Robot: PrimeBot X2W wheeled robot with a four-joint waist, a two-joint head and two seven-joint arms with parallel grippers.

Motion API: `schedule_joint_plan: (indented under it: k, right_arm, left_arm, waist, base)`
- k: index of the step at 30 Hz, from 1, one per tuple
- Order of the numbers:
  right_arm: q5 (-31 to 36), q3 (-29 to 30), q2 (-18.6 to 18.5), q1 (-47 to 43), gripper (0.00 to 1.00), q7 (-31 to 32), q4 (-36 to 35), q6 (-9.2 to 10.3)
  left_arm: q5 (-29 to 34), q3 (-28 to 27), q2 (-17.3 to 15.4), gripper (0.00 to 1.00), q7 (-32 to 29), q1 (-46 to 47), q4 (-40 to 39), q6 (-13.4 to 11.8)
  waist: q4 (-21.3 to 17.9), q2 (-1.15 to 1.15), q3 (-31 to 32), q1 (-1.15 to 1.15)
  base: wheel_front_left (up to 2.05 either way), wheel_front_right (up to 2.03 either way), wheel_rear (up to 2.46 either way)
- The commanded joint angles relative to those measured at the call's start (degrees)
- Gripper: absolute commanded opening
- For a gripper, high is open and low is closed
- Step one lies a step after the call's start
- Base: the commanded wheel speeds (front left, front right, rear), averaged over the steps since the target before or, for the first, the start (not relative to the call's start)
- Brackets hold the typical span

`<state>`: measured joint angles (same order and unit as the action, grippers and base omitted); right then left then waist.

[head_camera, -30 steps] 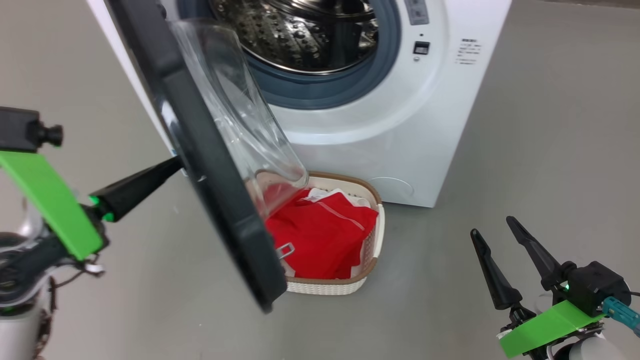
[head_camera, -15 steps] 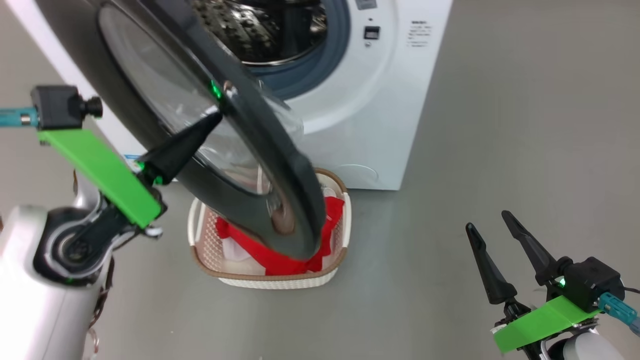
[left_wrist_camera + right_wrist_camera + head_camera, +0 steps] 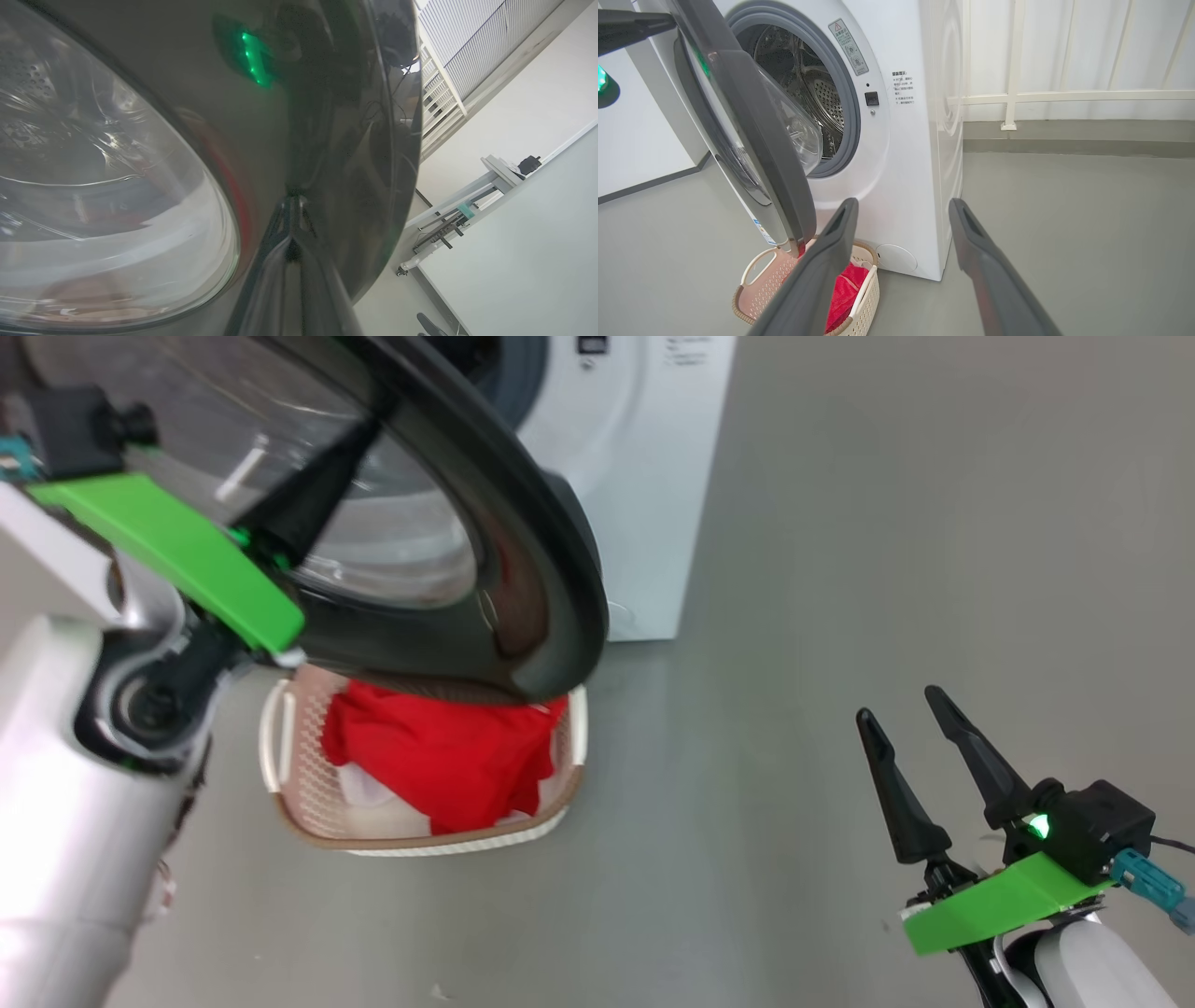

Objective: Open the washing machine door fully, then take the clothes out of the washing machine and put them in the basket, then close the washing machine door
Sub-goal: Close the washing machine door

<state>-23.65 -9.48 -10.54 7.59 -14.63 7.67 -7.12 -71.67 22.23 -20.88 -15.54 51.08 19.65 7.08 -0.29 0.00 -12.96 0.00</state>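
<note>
Door point(image 3: 523, 523) has swung well round toward the washer point(image 3: 644, 476) in the last second. The left gripper point(image 3: 359, 443), fingers pressed together, is pushing its outer face. Clothes point(image 3: 439, 756) sit in the basket point(image 3: 420, 845) underneath, so only closing's left, I'd say. Right gripper point(image 3: 898, 703) hangs spread wide, holding nothing.

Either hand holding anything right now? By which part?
Nothing is held. The left hand is shut, pressed against the outer face of the round glossy black-rimmed glass washing machine door, not gripping it. The right hand is open and empty.

Grey floor point(image 3: 887, 523): basket point(image 3: 303, 793); washing machine point(image 3: 644, 495)
</note>
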Motion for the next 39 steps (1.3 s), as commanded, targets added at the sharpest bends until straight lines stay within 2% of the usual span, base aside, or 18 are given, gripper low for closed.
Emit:
schedule_joint_plan:
  k: [1,13,21,28,36,37,39]
  right_arm:
    - [0.23,-0.65,-0.13,1.63,1.0,-0.37,-1.53,-0.36]
    - [0.23,-0.26,2.07,3.77,1.0,-0.37,-1.77,-0.36]
    - [0.13,-0.2,2.82,4.17,1.0,-0.37,-1.73,-0.36]
    - [0.27,0.29,3.26,4.29,1.0,-0.37,-1.74,-0.36]
    - [0.45,0.5,2.58,4.02,1.0,-0.37,-1.53,-0.36]
    - [0.46,0.49,2.44,4.04,1.0,-0.37,-1.5,-0.36]
    - [0.5,0.61,2.16,3.91,1.0,-0.37,-1.42,-0.36]
  left_arm:
    - [-0.23,-1.47,-3.09,0.0,1.42,3.68,-0.06,0.41]
    - [-2.56,1.61,-8.29,0.0,9.45,11.36,7.63,0.41]
    - [-3.23,3.52,-9.96,0.0,13.56,14.79,11.87,0.41]
    - [-5.2,6.46,-11.1,0.0,14.16,15.69,13.85,0.41]
    - [-8.38,9.18,-11.48,0.0,15.43,13.58,12.33,0.41]
    - [-8.68,9.53,-11.51,0.02,15.72,13.13,11.96,0.41]
    - [-9.31,10.21,-11.52,0.17,16.46,11.9,11.04,0.41]
  waist:
    - [-2.82,0.0,-2.45,0.0]
    - [-9.92,0.0,-5.88,0.0]
    - [-12.47,0.0,-6.73,0.0]
    - [-12.7,0.0,-6.62,0.0]
    - [-10.26,0.0,-5.16,0.0]
    - [-9.93,0.0,-4.91,0.0]
    - [-9.16,0.0,-4.39,0.0]
  base:
    - [0.0,0.0,0.0]
    - [0.0,0.0,0.0]
    - [0.0,0.0,0.0]
    - [0.0,0.0,0.0]
    - [0.0,0.0,0.0]
    - [0.0,0.0,0.0]
    - [0.0,0.0,0.0]
